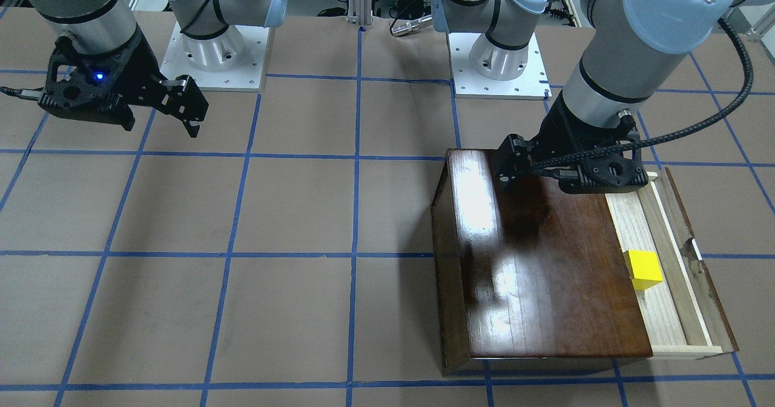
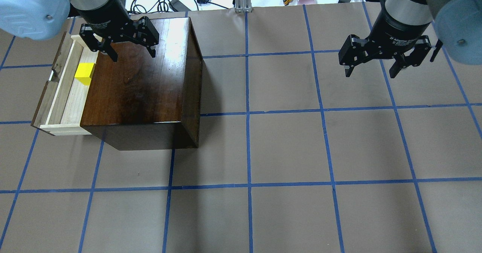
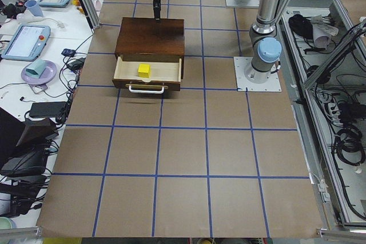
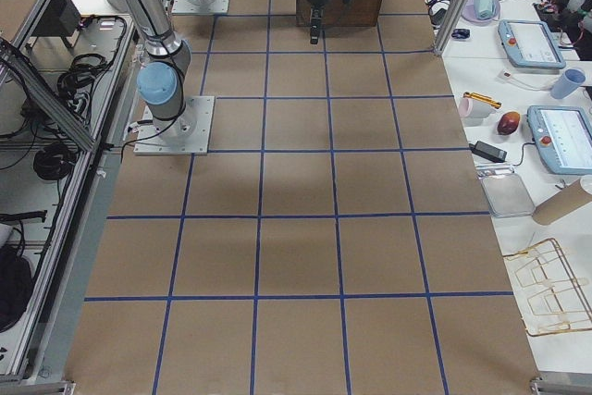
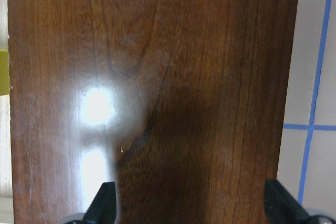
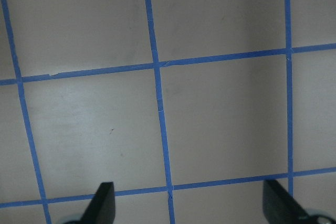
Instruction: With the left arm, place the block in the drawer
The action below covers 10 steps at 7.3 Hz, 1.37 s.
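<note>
Brown paper ruled into squares by blue tape covers the table [image 2: 263,151]. At the far left of the overhead view, the drawer [image 2: 71,108] stands pulled out of its box, its pale floor showing behind the dark front panel. The block [image 2: 85,73] lies on that floor in the upper half of the tray, near the box's edge; whether it touches the edge cannot be told. By this the placing looks done. Just right of it and higher in the frame, the left gripper [image 2: 133,56] hovers over the glossy lid of the box [image 2: 150,91], jaws spread wide and holding nothing. The wrist camera shows only lid between its tips. Far across at the upper right, the right gripper [image 2: 371,74] hangs above the paper, likewise parted and empty. The cube itself looks light, rigid and not fragile, with flat smooth faces that may be a little slippery. If it needed lifting again, I would come straight down and pinch two opposite faces along the drawer's length, since the lid edge and front panel crowd the other pair.
</note>
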Motion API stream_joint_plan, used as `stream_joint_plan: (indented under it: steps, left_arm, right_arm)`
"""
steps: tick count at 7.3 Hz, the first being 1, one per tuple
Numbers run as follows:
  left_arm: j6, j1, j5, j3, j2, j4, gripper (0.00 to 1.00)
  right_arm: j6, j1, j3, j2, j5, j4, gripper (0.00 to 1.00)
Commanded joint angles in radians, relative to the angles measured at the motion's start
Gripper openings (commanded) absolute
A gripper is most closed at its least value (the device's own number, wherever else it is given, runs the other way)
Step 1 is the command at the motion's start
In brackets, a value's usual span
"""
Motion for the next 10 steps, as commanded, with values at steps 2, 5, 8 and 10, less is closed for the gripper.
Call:
stream_joint_plan:
  steps: [2, 5, 8, 10]
  left_arm:
    - [0.05, 0.003, 0.008, -0.038, 0.041, -0.035, 1.0]
    - [0.05, 0.018, 0.005, -0.078, 0.046, -0.015, 1.0]
    - [0.048, 0.016, 0.005, -0.076, 0.046, -0.017, 1.0]
    - [0.048, 0.016, 0.005, -0.076, 0.046, -0.017, 1.0]
  right_arm:
    - [0.0, 0.001, 0.0, 0.0, 0.0, 0.0, 1.0]
    - [0.0, 0.001, -0.001, 0.0, 0.0, 0.0, 1.0]
    - [0.0, 0.001, -0.001, 0.0, 0.0, 0.0, 1.0]
    - [0.0, 0.001, -0.001, 0.0, 0.0, 0.0, 1.0]
